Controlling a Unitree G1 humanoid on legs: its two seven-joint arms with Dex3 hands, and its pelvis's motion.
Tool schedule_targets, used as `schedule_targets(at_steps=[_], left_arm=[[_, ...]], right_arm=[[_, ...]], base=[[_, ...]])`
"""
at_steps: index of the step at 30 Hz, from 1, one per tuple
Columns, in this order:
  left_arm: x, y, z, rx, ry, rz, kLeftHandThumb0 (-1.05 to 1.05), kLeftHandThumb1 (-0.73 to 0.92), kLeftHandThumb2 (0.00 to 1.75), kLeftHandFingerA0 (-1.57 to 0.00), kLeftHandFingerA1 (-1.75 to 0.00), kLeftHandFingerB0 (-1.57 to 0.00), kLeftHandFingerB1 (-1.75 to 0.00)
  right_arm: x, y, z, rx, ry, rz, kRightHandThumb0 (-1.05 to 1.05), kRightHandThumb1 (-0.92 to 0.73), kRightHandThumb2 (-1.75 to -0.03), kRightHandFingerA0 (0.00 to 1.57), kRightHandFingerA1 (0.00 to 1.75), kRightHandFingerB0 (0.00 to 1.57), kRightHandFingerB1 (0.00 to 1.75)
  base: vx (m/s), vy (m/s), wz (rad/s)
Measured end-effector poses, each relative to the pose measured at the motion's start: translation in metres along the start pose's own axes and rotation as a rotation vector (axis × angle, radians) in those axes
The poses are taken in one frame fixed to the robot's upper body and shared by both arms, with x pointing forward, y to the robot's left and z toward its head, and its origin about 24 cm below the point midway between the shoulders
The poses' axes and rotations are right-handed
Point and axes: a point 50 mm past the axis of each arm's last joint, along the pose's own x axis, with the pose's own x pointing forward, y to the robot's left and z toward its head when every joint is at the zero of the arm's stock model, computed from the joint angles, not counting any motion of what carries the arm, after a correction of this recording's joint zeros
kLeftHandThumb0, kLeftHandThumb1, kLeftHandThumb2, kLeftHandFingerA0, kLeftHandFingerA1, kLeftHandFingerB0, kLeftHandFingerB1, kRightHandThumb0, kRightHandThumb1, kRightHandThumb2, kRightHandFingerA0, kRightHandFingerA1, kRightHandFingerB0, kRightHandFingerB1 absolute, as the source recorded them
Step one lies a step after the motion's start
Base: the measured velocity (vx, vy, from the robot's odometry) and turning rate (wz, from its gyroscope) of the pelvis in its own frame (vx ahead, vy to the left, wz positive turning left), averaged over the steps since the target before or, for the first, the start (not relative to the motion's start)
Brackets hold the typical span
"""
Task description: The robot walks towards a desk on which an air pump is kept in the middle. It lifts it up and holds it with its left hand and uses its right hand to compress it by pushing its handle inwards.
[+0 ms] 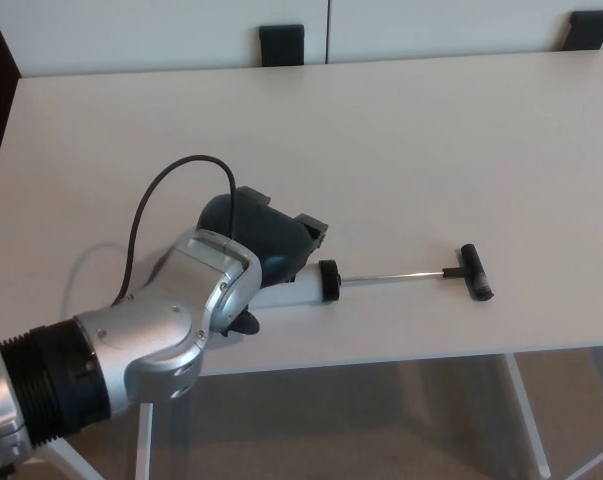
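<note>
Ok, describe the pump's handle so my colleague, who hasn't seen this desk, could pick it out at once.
Start from the white desk and look along its near edge, right of the robot's left hand, which covers the air pump body. A thin metal rod runs right from the pump's black cap to the handle: a short black T-bar lying across the rod's end, with bare desk around it.

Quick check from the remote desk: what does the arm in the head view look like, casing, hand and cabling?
Only the left arm shows: rounded silver-grey metal casing with a round fastener, and a ribbed black collar toward the lower left. The left hand is dark blue-grey to black, smooth and bulbous. A thin black cable loops up from the casing to the hand. No markings are legible.
</note>
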Motion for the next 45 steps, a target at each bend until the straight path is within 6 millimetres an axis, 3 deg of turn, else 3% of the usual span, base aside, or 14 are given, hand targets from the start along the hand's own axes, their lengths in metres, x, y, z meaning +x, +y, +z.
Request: schedule_targets(at_steps=[6, 12, 13, 15, 16, 24, 25, 31, 34, 36, 37, 40, 44, 45], left_arm=[[0.001, -0.001, 0.000, 0.075, 0.020, 0.013, -0.68, 0.44, 0.78, -0.21, -0.42, -0.03, -0.31], [0.001, -0.004, -0.001, 0.140, 0.043, 0.023, -0.68, 0.46, 0.78, -0.28, -0.44, -0.07, -0.32], [0.002, -0.004, 0.000, 0.154, 0.047, 0.024, -0.67, 0.47, 0.77, -0.63, -0.54, -0.08, -0.31], [0.003, -0.006, -0.001, 0.183, 0.059, 0.026, -0.67, 0.47, 0.77, -0.63, -0.54, -0.08, -0.31], [0.003, -0.007, -0.001, 0.189, 0.062, 0.027, -0.55, 0.60, 0.60, -0.81, -0.52, -0.10, -0.22], [0.012, -0.030, 0.005, 0.254, 0.091, 0.001, -0.37, 0.62, 0.60, -0.76, -0.69, -0.10, -0.24], [0.014, -0.032, 0.006, 0.260, 0.096, 0.003, -0.40, 0.65, 0.61, -0.73, -0.94, -0.11, -0.26], [0.026, -0.037, 0.013, 0.280, 0.131, 0.032, -0.34, 0.67, 0.61, -0.64, -0.99, -0.14, -0.27], [0.032, -0.036, 0.015, 0.264, 0.151, 0.040, -0.31, 0.62, 0.58, -0.75, -0.77, -0.60, -0.43], [0.034, -0.035, 0.015, 0.259, 0.161, 0.046, -0.31, 0.62, 0.58, -0.75, -0.77, -0.60, -0.43], [0.036, -0.033, 0.015, 0.253, 0.168, 0.052, -0.32, 0.70, 0.62, -0.67, -1.29, -0.61, -0.45], [0.041, -0.030, 0.015, 0.237, 0.182, 0.077, -0.30, 0.73, 0.63, -0.62, -1.42, -0.64, -0.48], [0.043, -0.030, 0.013, 0.219, 0.183, 0.113, -0.29, 0.69, 0.62, -0.65, -1.43, -0.67, -0.51], [0.043, -0.030, 0.012, 0.218, 0.183, 0.117, -0.32, 0.58, 0.88, -0.75, -1.14, -0.60, -0.63]], right_arm=[[0.001, 0.002, 0.000, -0.014, 0.002, 0.010, -0.37, -0.55, -0.58, 0.96, 0.53, 0.75, 0.50], [0.003, 0.001, 0.002, -0.030, -0.002, 0.015, -0.35, -0.57, -0.58, 0.94, 0.53, 0.74, 0.50], [0.003, 0.001, 0.003, -0.034, -0.004, 0.015, -0.37, -0.55, -0.57, 0.96, 0.54, 0.76, 0.50], [0.005, 0.000, 0.005, -0.042, -0.010, 0.017, -0.37, -0.55, -0.57, 0.96, 0.54, 0.76, 0.50], [0.005, 0.000, 0.006, -0.044, -0.012, 0.017, -0.36, -0.56, -0.58, 0.95, 0.54, 0.74, 0.50], [0.008, -0.002, 0.012, -0.072, -0.035, 0.025, -0.39, -0.56, -0.58, 0.96, 0.55, 0.76, 0.51], [0.008, -0.002, 0.012, -0.073, -0.037, 0.025, -0.35, -0.56, -0.58, 0.95, 0.54, 0.75, 0.50], [0.010, 0.000, 0.017, -0.076, -0.061, 0.030, -0.36, -0.57, -0.58, 0.94, 0.53, 0.74, 0.49], [0.011, 0.001, 0.021, -0.080, -0.074, 0.032, -0.34, -0.58, -0.58, 0.94, 0.52, 0.75, 0.50], [0.012, 0.001, 0.022, -0.080, -0.079, 0.031, -0.34, -0.58, -0.58, 0.94, 0.52, 0.75, 0.50], [0.013, 0.002, 0.023, -0.080, -0.083, 0.032, -0.35, -0.57, -0.58, 0.92, 0.52, 0.75, 0.50], [0.016, 0.003, 0.028, -0.083, -0.100, 0.036, -0.34, -0.58, -0.58, 0.92, 0.52, 0.74, 0.49], [0.019, 0.005, 0.033, -0.082, -0.117, 0.040, -0.36, -0.58, -0.58, 0.94, 0.51, 0.75, 0.49], [0.019, 0.005, 0.033, -0.082, -0.119, 0.041, -0.34, -0.58, -0.58, 0.93, 0.52, 0.74, 0.49]], base=[[0.00, 0.000, 0.00], [0.00, 0.000, 0.00], [0.00, 0.000, 0.00], [0.00, 0.000, 0.00], [0.00, 0.000, 0.00], [0.00, 0.000, 0.00], [0.00, 0.000, 0.00], [0.00, 0.000, 0.00], [0.00, 0.000, 0.00], [0.00, 0.000, 0.00], [0.00, 0.000, 0.00], [0.00, 0.000, 0.00], [0.00, 0.000, 0.00], [0.00, 0.000, 0.00]])
